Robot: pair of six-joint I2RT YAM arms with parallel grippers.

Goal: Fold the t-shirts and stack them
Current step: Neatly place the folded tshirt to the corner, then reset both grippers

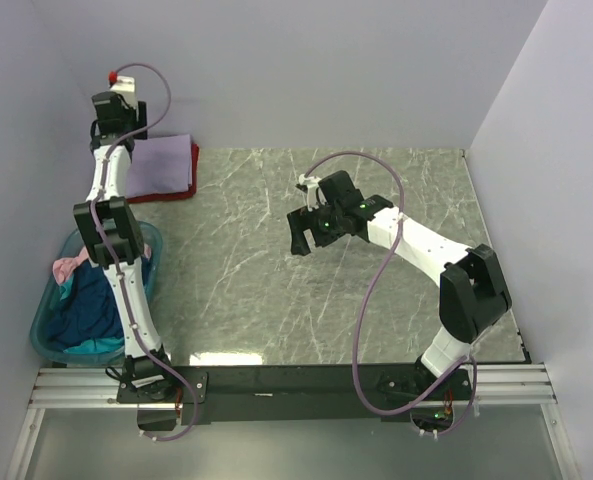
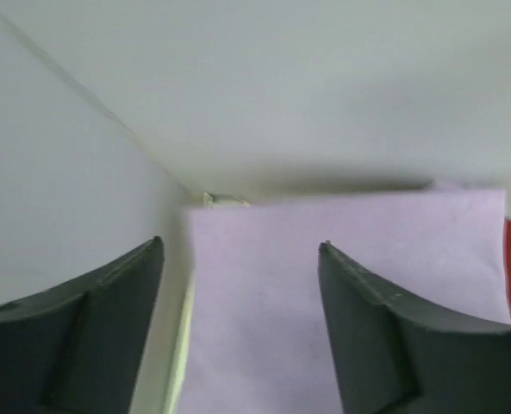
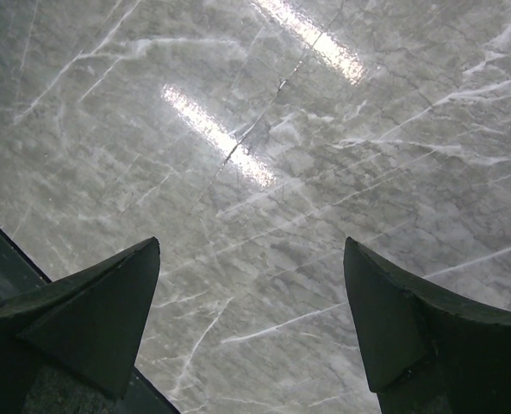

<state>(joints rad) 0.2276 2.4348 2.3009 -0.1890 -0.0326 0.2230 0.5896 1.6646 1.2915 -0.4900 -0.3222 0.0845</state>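
well, your left gripper [image 2: 240,245] is out at the far left corner of the table [image 1: 276,290], its fingers spread and nothing pinched between them. right under it lies the purple shirt [image 1: 161,165], folded flat. in the left wrist view the cloth fills the gap below the two fingers, and you cannot tell whether the tips touch it. the purple shirt rests on the red shirt [image 1: 192,180], which shows only as a thin edge along the pile's right and near sides. the pile lies close to the back wall.

your right gripper [image 3: 252,243] hangs over the marble near the middle of the table, fingers spread wide and holding nothing. only bare tabletop shows between them.

at the near left, just beside the table's edge, stands the tub [image 1: 38,335]. crumpled in it you have the blue shirt [image 1: 86,310], the pink shirt [image 1: 68,267] at the far end, and the teal shirt [image 1: 101,346] at the near end. in the top view the left arm crosses over the tub's right side.
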